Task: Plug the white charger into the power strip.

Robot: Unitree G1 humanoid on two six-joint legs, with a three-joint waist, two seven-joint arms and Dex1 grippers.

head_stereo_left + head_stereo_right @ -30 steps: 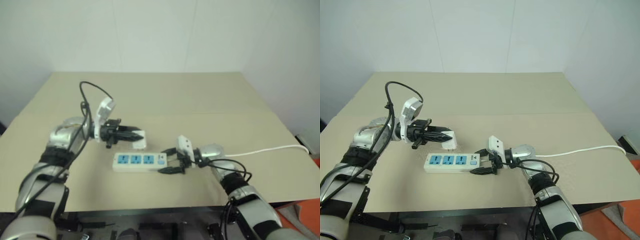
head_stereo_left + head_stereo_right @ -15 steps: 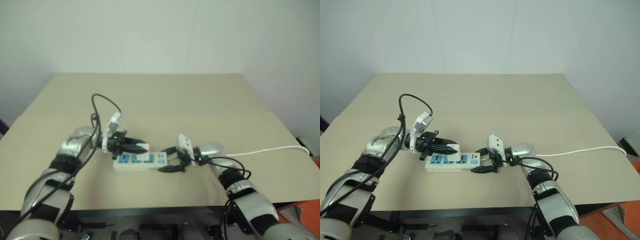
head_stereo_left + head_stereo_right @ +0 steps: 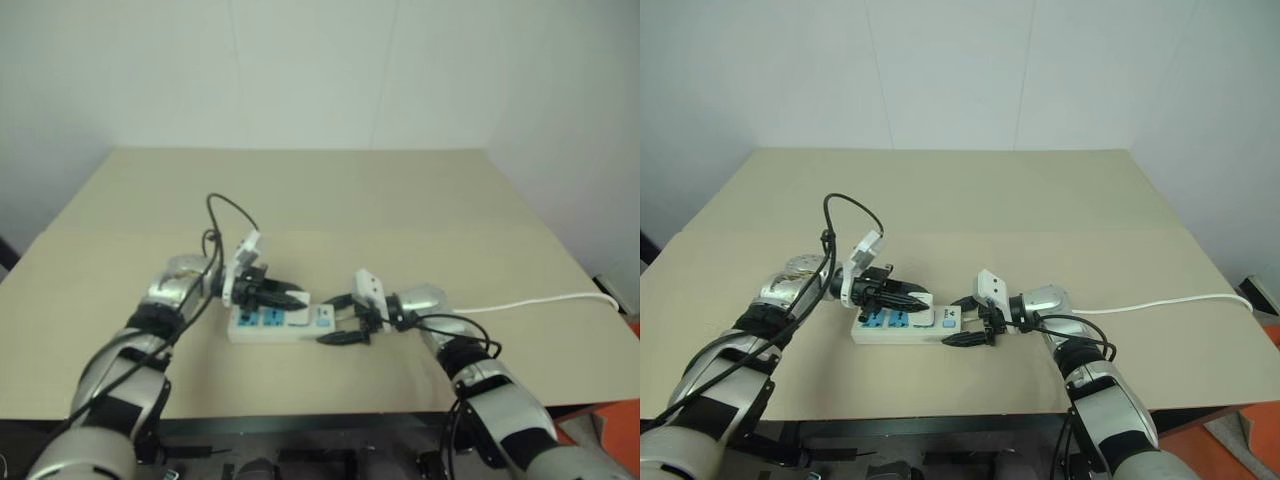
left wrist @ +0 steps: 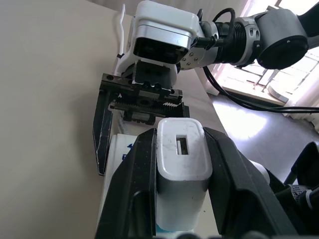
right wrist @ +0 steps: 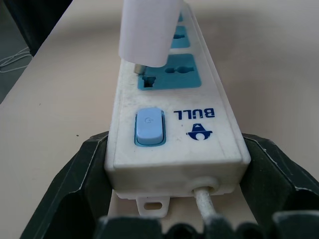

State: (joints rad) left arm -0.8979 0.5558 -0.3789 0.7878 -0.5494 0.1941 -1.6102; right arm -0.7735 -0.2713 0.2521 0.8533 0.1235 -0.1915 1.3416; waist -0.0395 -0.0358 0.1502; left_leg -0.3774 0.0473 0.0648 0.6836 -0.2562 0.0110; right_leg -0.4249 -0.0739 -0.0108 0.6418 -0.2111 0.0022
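The power strip (image 3: 902,334) lies across the table's near middle, its three blue sockets facing up. My left gripper (image 3: 919,298) is shut on the white charger (image 3: 925,299) and holds it over the strip. In the right wrist view the charger (image 5: 149,30) hangs tilted over the socket nearest the blue switch (image 5: 149,127). A prong tip hangs just above the socket's edge, and the charger's body is still raised off the socket face. My right gripper (image 3: 953,321) is shut on the strip's cord end, with its fingers (image 5: 75,184) pressed against both sides.
The strip's thin white cord (image 3: 1160,303) runs right along the tan table (image 3: 1040,200) to its right edge. A black cable loops up from my left wrist (image 3: 845,205). A white wall stands behind the table.
My left gripper has carried the charger down and to the right, from above the strip's far side to the socket by the switch. The right gripper and the strip have stayed put.
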